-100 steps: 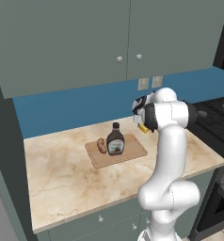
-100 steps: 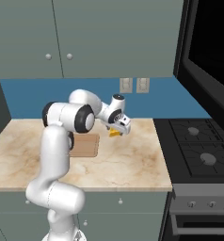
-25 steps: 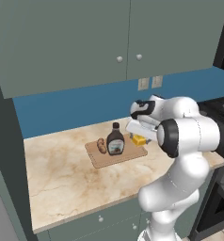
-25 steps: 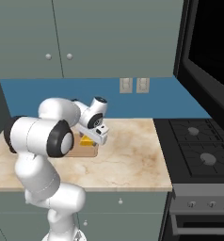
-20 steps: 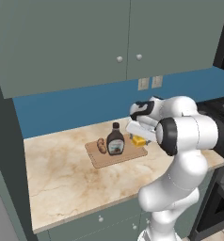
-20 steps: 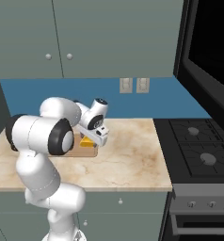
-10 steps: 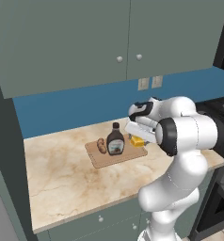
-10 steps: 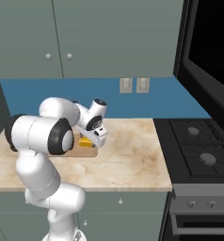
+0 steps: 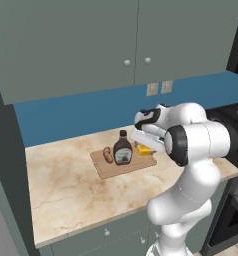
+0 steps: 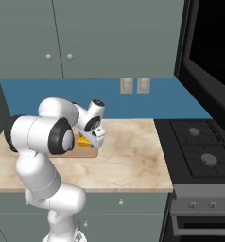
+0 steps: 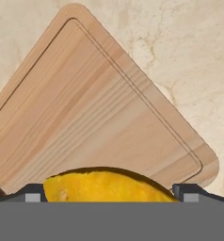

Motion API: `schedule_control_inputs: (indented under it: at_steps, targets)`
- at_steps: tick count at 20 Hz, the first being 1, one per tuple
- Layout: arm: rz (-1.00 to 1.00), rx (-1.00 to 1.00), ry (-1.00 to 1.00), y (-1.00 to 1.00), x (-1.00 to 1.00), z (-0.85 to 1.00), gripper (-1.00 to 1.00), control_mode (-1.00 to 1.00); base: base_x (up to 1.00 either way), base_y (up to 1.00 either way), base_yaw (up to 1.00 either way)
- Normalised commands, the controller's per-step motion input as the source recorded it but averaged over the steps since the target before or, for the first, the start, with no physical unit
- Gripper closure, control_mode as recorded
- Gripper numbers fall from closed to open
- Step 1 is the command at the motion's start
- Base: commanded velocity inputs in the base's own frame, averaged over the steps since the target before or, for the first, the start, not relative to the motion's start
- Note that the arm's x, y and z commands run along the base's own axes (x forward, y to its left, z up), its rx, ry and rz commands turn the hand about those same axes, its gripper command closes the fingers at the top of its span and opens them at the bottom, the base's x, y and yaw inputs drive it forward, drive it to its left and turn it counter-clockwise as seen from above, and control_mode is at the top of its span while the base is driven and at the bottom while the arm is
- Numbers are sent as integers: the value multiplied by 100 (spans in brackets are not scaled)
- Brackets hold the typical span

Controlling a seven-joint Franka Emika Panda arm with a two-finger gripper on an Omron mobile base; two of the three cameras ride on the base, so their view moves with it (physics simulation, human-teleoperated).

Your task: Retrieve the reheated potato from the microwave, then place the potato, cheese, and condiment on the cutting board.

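The wooden cutting board (image 9: 103, 169) (image 10: 71, 153) (image 11: 100, 113) lies on the marble counter. On it stand the tan potato (image 9: 108, 154) at the left and the dark condiment bottle (image 9: 123, 148) in the middle. The yellow cheese wedge (image 9: 144, 150) (image 10: 86, 142) (image 11: 109, 186) is held above the board's right end. My gripper (image 9: 142, 143) (image 10: 91, 139) (image 11: 109, 195) is closed on the cheese, with one fingertip on each side of the wedge. A dark glass-fronted appliance (image 10: 211, 52) above the stove looks like the microwave.
A black gas stove (image 10: 202, 151) adjoins the counter on the right. Grey-green wall cabinets (image 9: 116, 40) hang above a blue backsplash with two outlets (image 10: 134, 85). A bare stretch of marble counter (image 10: 128, 156) lies between the board and the stove.
Five seconds ago the hand carried the cheese in the air right of the board; now the cheese is held above the board. Over the last second the hand has barely moved.
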Motion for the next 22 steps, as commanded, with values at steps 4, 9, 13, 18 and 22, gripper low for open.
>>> schedule_control_inputs:
  at_steps: [4,9,13,18,22]
  targets:
    - [-6,0,0,2,16,-12,100,-100,0,0,0]
    - [-6,0,0,0,16,-15,100,-100,0,0,0]
    - [-6,0,0,6,17,-15,100,-100,0,0,0]
    - [-4,0,0,3,15,-10,100,-100,0,0,0]
    - [-3,0,0,7,18,-9,100,-100,0,0,0]
